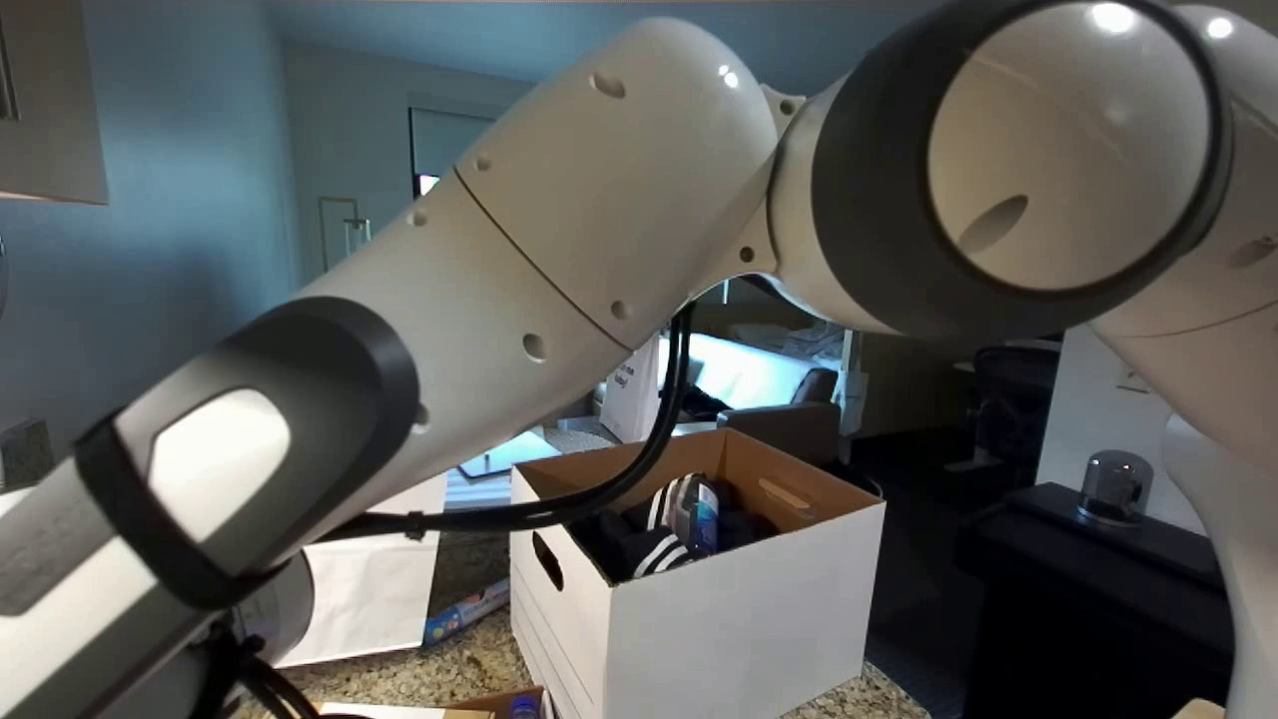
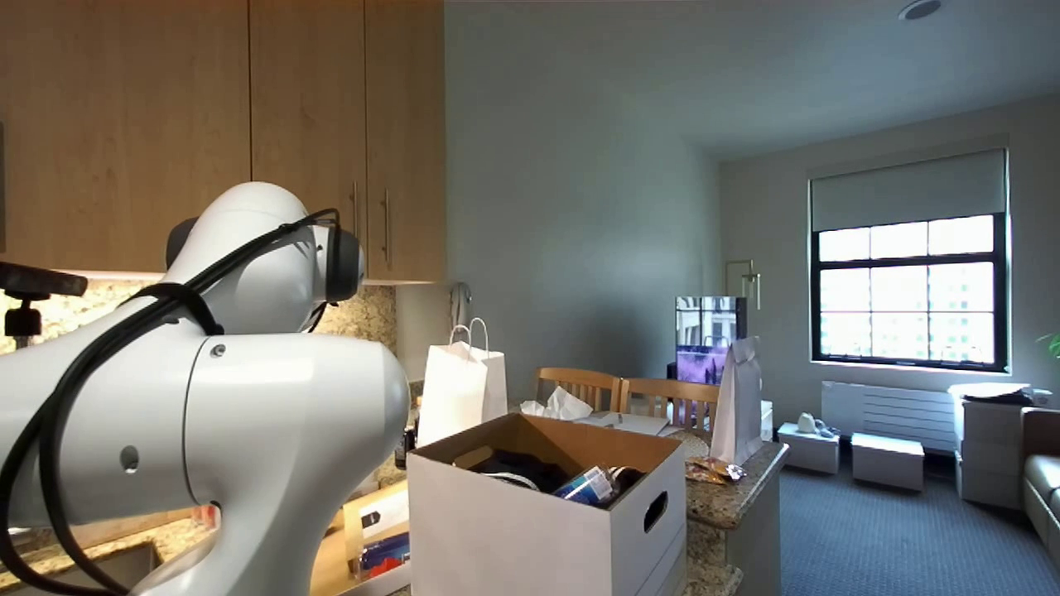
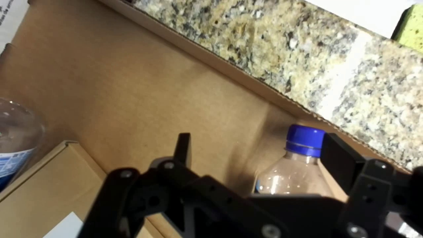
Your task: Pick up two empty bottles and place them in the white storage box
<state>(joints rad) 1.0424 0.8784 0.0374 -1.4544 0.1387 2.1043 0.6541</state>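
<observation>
Spread claw [image 3: 260, 152], bottles [image 3: 297, 167] in tray [image 3: 158, 102].

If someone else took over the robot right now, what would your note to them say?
Gripper: open; blue-capped bottle seen between its fingers, not gripped.
Things: it and a second bottle are in the cardboard tray; what looks like a third bottle is in the white box.
Done: apparently one bottle boxed.
Left: probably close on the blue-capped bottle and box it.
</observation>
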